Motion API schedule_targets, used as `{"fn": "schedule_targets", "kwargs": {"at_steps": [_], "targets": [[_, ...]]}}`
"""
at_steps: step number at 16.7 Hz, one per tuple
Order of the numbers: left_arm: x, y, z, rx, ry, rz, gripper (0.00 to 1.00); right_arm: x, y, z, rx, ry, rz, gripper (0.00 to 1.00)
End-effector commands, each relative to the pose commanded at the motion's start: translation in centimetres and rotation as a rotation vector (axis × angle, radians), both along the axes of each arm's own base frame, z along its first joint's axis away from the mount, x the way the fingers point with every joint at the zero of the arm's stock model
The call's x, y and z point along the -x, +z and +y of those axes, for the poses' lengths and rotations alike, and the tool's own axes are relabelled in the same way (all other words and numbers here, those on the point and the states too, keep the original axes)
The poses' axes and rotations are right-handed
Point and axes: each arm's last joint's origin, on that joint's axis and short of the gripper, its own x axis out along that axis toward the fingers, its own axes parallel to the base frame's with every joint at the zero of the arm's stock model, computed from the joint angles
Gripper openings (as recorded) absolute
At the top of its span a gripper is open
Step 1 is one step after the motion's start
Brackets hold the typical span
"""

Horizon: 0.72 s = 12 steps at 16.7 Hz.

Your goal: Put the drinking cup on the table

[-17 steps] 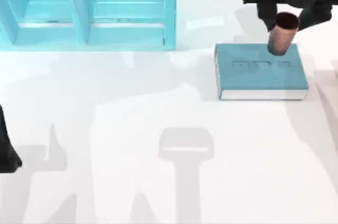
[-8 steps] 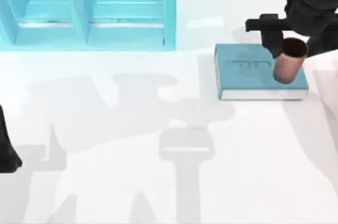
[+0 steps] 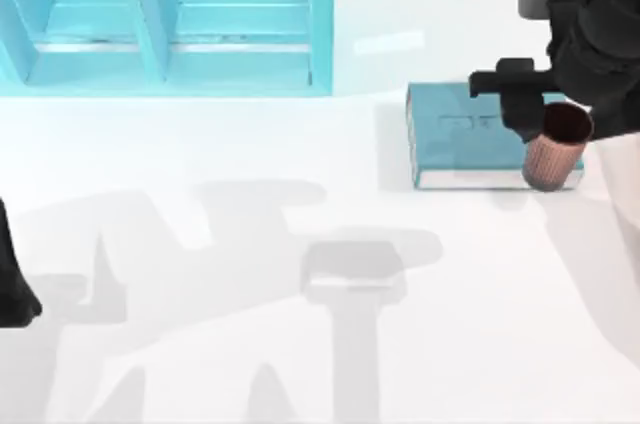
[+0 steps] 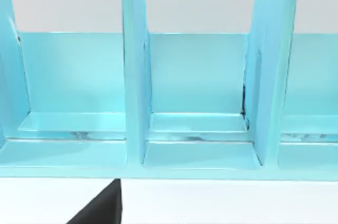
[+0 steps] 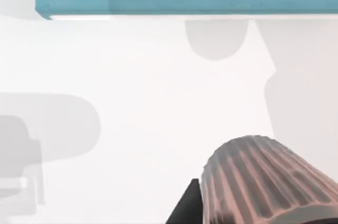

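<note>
Glossy white, the table spreads across nearly all of your top view, crossed by soft grey shadows of the arms, with a strip of pale wall along the upper edge. A light-blue shelf unit with upright dividers stands in the upper left of the frame, and a teal book lies flat at the right. Your right gripper hangs at the book's lower right corner, pinching the drinking cup. The cup is a ribbed, reddish-brown tumbler with a dark inside and no handle, its mouth upward, overlapping the book's front edge and clear of the table. Your left arm sits parked at the frame's left edge.
</note>
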Motion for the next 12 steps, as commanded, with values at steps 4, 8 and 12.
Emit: {"fn": "schedule_targets", "kwargs": {"at_steps": [4, 8, 12], "targets": [[0.0, 0.0, 0.0, 0.0, 0.0, 0.0, 1.0, -0.2, -0.7, -0.1, 0.002, -0.002, 0.01, 0.0], [0.0, 0.0, 0.0, 0.0, 0.0, 0.0, 1.0, -0.6, -3.9, 0.0, -0.005, -0.001, -0.01, 0.0], [0.0, 0.0, 0.0, 0.0, 0.0, 0.0, 1.0, -0.7, -6.5, 0.0, 0.0, 0.0, 0.0, 0.0]]}}
